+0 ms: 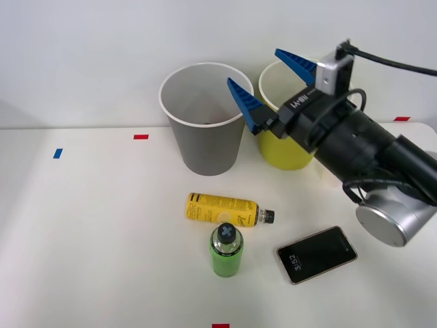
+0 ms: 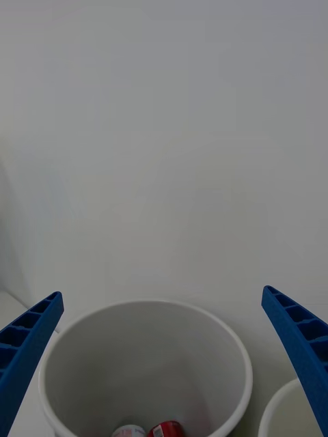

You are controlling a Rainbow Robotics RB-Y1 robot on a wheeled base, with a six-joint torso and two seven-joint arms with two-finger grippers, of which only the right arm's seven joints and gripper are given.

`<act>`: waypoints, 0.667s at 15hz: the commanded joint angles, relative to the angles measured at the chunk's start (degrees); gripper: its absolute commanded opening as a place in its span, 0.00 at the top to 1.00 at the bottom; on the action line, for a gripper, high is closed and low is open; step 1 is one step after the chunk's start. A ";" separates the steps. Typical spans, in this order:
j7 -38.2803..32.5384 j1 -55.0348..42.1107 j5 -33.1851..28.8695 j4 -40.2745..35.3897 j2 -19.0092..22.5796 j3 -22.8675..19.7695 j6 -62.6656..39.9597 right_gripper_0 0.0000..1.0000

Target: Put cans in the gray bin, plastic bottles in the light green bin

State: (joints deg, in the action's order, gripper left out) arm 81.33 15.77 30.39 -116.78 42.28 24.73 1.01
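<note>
Above the white rim of the large round tapered gray bin (image 1: 203, 147), my right gripper (image 1: 272, 80) hangs with its blue ribbed jaws spread wide and nothing between them, a stance that fits a release made over this mouth. In the wrist view the gray bin (image 2: 82, 355) opens straight below me, and at its pale bottom lie two drink cans, a red one and a whitish one, so I judge the can part of the job done. Just beside it stands the yellow-green bin of the same shape (image 1: 290, 152); what I can see of its pale inside holds nothing. Both plastic bottles wait on the white worktop (image 1: 89, 232) in front of the bins: the one with the yellow label and black cap (image 1: 229, 210) lies on its side, cap pointing toward my arm, and the bright green one with the cross-marked dark cap (image 1: 227, 251) stands upright just beside it. A dark phone (image 1: 317, 254) lies face up near them.
</note>
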 commanded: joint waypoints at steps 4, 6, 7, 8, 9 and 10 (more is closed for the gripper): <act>0.50 -24.65 -0.07 -10.04 4.83 -7.42 11.73 0.00; 0.85 -31.86 -0.25 -10.04 3.25 -9.00 16.57 0.00; 1.11 -35.29 -0.33 -10.13 2.02 -9.88 18.24 0.00; 1.47 -39.24 -0.51 -10.13 -0.09 -10.76 20.35 0.00; 1.47 -41.61 -0.51 -10.04 -1.67 -10.94 21.23 0.00; 1.55 -43.72 -0.51 -10.04 -3.26 -11.20 21.84 0.00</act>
State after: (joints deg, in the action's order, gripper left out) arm 82.68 -25.70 29.97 -126.84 40.95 14.12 21.66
